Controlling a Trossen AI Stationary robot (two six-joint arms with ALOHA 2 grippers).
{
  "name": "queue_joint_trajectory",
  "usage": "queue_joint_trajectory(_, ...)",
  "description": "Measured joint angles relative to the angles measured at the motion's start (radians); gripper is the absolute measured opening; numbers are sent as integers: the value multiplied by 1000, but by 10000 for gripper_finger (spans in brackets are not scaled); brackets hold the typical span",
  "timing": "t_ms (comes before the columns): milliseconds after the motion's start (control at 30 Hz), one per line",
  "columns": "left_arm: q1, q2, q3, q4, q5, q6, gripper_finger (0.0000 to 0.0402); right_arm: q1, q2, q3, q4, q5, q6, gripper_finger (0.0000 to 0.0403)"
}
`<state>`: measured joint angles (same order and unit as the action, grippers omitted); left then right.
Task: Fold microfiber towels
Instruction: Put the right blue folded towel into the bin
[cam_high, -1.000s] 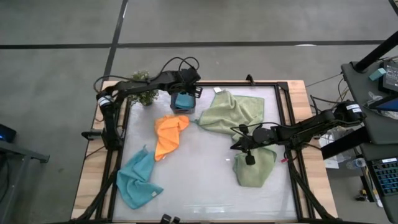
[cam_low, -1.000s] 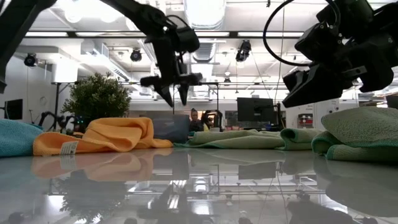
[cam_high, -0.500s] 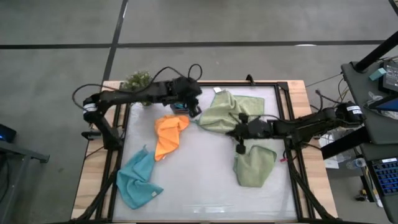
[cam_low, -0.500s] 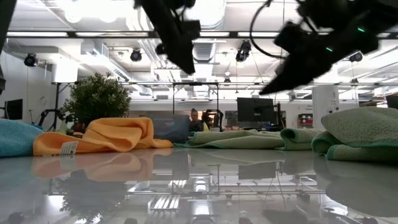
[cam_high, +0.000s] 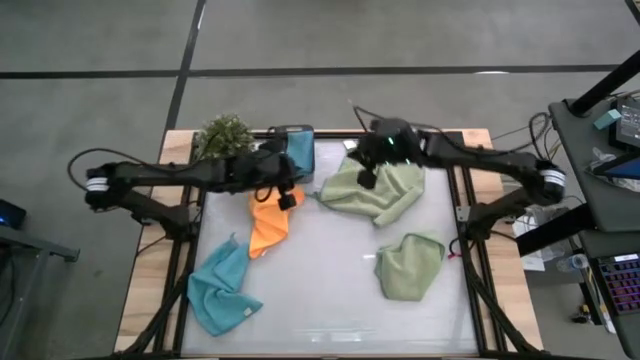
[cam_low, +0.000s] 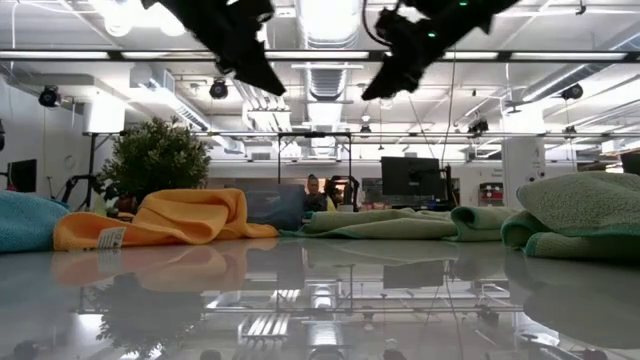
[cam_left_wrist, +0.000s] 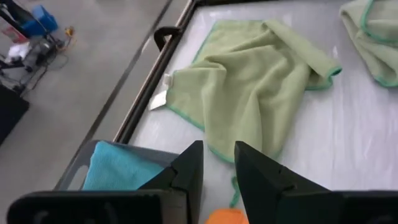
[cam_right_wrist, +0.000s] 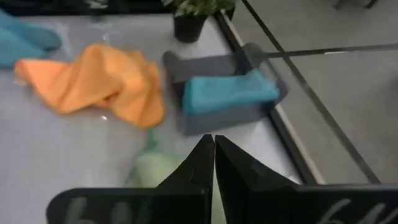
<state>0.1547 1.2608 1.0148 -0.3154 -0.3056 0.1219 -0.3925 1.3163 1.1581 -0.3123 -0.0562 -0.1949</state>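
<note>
High view: the left end effector (cam_high: 285, 192) hangs just beside the dark grey box (cam_high: 290, 150), above the orange towel (cam_high: 268, 220), its fingers a little apart and holding nothing. The right end effector (cam_high: 367, 175) is closed and empty over the spread green towel (cam_high: 385, 190), near the box. A blue towel (cam_high: 297, 152) lies in the box.

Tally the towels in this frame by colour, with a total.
Sage green towels: 2, one spread at the back, one bunched nearer the front
Light blue towels: 2, one on the table's left front, one folded in the dark grey box
Orange towel: 1
Total: 5
</note>
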Motion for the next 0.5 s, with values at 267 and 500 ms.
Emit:
queue_joint_trajectory(267,1,-171,-226,281,-33,24,77,-132,324,486,-332,-30,-16,9)
queue_joint_trajectory(500,4,-251,-335,354,-152,79,77,-202,592,901,-534,-31,-22,9)
